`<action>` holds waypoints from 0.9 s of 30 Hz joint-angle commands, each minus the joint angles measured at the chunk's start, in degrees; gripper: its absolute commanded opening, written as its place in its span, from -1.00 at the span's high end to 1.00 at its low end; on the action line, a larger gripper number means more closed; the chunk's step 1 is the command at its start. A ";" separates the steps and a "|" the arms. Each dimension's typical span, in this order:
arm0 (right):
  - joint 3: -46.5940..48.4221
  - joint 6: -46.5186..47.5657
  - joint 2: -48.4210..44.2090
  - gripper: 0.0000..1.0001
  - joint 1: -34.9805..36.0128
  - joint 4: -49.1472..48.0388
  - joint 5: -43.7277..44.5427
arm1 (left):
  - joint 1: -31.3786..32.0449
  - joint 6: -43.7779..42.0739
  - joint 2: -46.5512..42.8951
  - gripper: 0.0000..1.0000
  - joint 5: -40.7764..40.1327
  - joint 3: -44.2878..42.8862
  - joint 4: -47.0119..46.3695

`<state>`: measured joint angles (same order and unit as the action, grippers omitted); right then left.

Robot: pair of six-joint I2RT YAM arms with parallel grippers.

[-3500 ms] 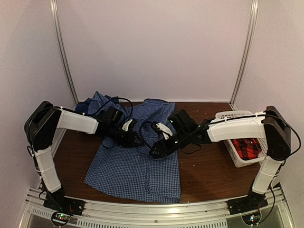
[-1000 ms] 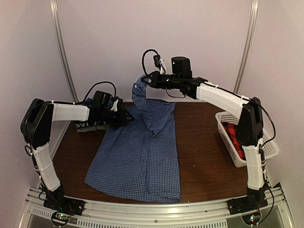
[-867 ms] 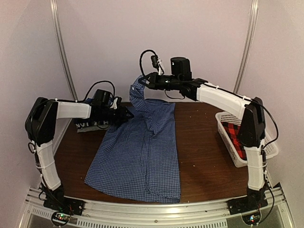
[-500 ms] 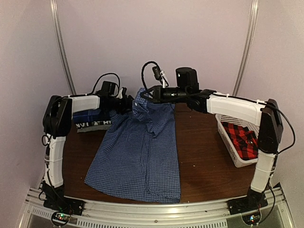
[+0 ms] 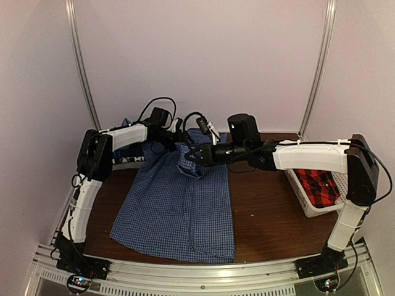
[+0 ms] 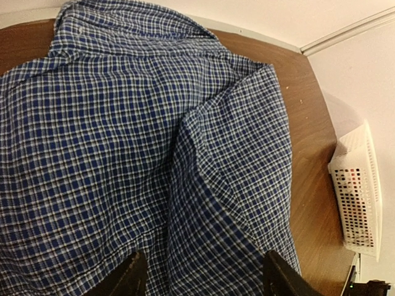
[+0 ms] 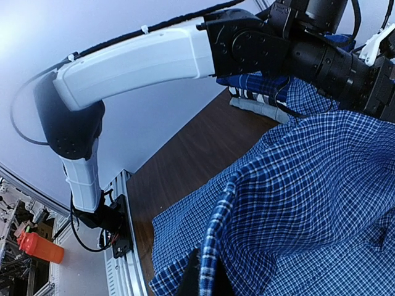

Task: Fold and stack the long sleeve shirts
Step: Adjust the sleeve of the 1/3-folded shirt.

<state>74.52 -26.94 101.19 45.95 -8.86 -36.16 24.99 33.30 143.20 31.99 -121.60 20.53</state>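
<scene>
Lying spread across the middle of the table, the blue-and-white checked shirt peaks up near its collar, because the right gripper is clenched on a pinch of that cloth (probably to pull it straight for folding). The left gripper hangs just above the shirt, jaws spread and empty. The red-and-black shirt waits in the basket.

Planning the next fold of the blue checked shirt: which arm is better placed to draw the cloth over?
Right, probably. The right gripper is shut on a raised fold of the blue checked shirt, while the left gripper stands open above the cloth, gripping nothing.
</scene>
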 commanded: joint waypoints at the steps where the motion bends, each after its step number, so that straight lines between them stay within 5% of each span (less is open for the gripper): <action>1: -4.96 0.68 -4.38 1.00 1.11 -2.07 1.69 | 1.50 -4.02 2.15 -0.30 -4.52 -3.11 2.21; 12: -21.01 -3.16 -9.50 1.00 2.05 -7.30 6.25 | 3.67 -7.50 5.21 -0.22 -14.51 -7.73 6.62; 27: -25.47 -4.02 -5.38 1.00 3.59 -10.11 10.37 | 5.33 -8.91 5.56 -0.08 -15.48 -10.01 6.43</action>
<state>50.22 -30.41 94.54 48.88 -16.71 -28.10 29.54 26.02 148.55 17.26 -129.14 27.57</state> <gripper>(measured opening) 0.015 0.525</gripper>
